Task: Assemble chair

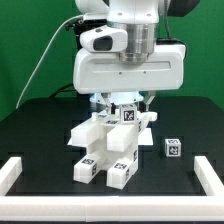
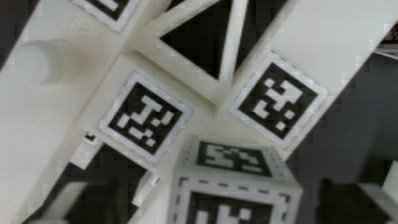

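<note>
The chair (image 1: pixel 108 145) stands in the middle of the black table as a partly joined cluster of matte white tagged blocks and bars. My gripper (image 1: pixel 124 108) hangs straight over its back part, low and close. In the wrist view the chair's slanted bars and tags (image 2: pixel 143 112) fill the picture. A tagged block end (image 2: pixel 228 185) lies between my fingers (image 2: pixel 75 196), with a gap on each side. My gripper (image 2: pixel 217 200) looks open and holds nothing. A loose tagged white cube (image 1: pixel 173 148) lies on the exterior view's right of the chair.
Plain white border rails run along the table's front left (image 1: pixel 12 172) and right (image 1: pixel 208 176) edges. A cable (image 1: pixel 40 60) hangs at the back left against the green wall.
</note>
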